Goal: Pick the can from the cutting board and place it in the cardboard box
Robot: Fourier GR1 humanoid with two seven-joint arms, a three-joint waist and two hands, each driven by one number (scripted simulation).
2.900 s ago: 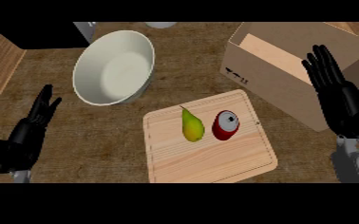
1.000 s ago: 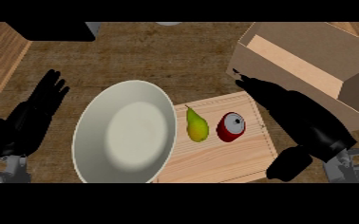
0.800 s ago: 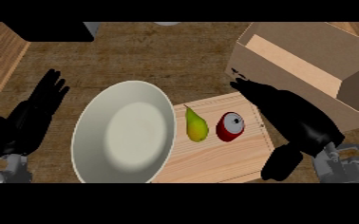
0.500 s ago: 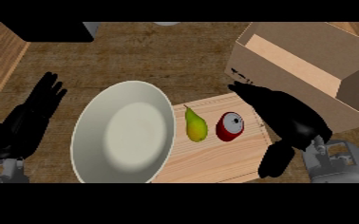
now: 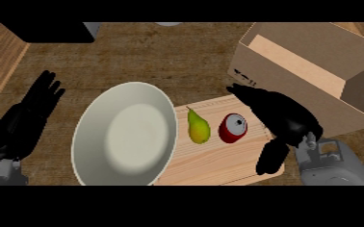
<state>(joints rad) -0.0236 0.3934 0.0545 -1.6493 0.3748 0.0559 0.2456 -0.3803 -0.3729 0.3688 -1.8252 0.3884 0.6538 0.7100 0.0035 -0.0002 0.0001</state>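
Note:
A red can (image 5: pixel 232 128) stands upright on the light wooden cutting board (image 5: pixel 213 161), its silver end facing up. Just right of the can hovers my right hand (image 5: pixel 280 116), fingers stretched toward the far left and thumb hanging down near the board's right edge; it holds nothing. The open cardboard box (image 5: pixel 305 67) stands at the back right, close behind that hand. My left hand (image 5: pixel 28 118) rests open at the left edge, fingers up.
A yellow-green pear (image 5: pixel 198 127) lies on the board left of the can. A large white bowl (image 5: pixel 124 134) overlaps the board's left side. A dark block (image 5: pixel 50 31) sits at the back left.
The bowl has moved closer, over the board's left side. My right hand has come down from beside the box to right beside the can and drawn in slightly. The can has not moved.

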